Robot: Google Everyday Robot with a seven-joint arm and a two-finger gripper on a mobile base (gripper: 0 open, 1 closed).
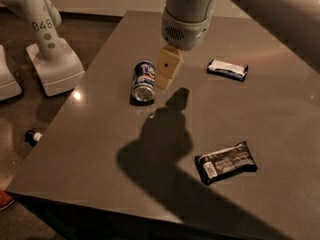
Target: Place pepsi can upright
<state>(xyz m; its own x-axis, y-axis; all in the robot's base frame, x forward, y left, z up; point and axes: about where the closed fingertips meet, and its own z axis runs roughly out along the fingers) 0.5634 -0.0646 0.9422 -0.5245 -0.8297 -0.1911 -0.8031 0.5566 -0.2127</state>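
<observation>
My gripper (166, 74) hangs in the upper middle of the frame, a pale cream piece pointing down and slightly left from the grey, rounded wrist housing above it. It is just to the right of the pepsi can (144, 81). I cannot tell whether it touches the can, or whether it is spread or closed.

The pepsi can lies on its side on the tabletop (100, 134), left of centre in the upper half of the frame. Its length runs from the top of the frame toward the bottom. The body is blue, and a patch of red and white logo shows on the upper part of the curved side. The end nearer the bottom of the frame is a shiny silver disc that catches the light. A small dark shadow sits beneath that end.

The tabletop is dark, smooth and slightly glossy. My arm's shadow spreads across it from just below the gripper toward the lower right.

Two flat packets lie well apart from the can. A black snack packet (226, 162) with a white label patch is at the lower right. A second packet (228, 69), dark with a pale face, is at the upper right.

Off the tabletop, at the upper left, stands a white robot base (50, 59) marked 048. A small dark object (33, 136) lies on the floor at the left edge.
</observation>
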